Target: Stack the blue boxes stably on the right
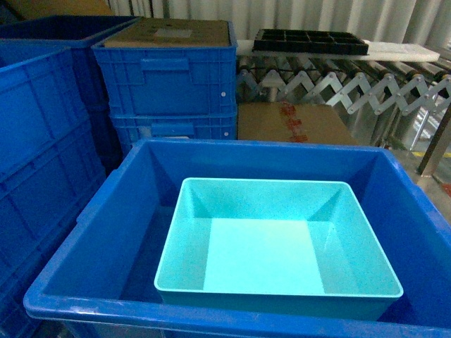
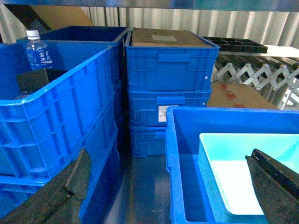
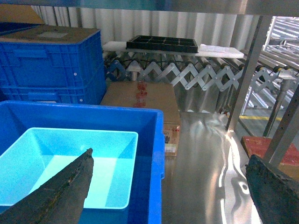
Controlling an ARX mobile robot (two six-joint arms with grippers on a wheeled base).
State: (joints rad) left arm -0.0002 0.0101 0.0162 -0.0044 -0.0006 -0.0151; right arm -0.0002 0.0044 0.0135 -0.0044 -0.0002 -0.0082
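Note:
A light-turquoise tub [image 1: 261, 253] sits upright inside the larger royal-blue tub [image 1: 106, 204], towards its right and near side. Neither gripper shows in the head view. In the left wrist view my left gripper [image 2: 170, 175] is open, its dark fingers [image 2: 65, 191] wide apart either side of the royal-blue tub's left wall [image 2: 177, 163], one finger over the turquoise tub [image 2: 229, 172]. My right gripper [image 3: 170, 184] is open too, straddling the royal-blue tub's right wall [image 3: 152, 140], with one finger [image 3: 65, 191] above the turquoise tub [image 3: 70, 154]. Neither holds anything.
Ribbed dark-blue crates stand stacked behind [image 1: 169, 84] and to the left [image 1: 35, 141]; one holds a water bottle [image 2: 36, 51]. A cardboard box [image 1: 296, 123], a roller conveyor [image 1: 338, 88] with a black tray [image 1: 310, 41], a metal surface [image 3: 205, 158] and a steel post [image 3: 245, 70] lie to the right.

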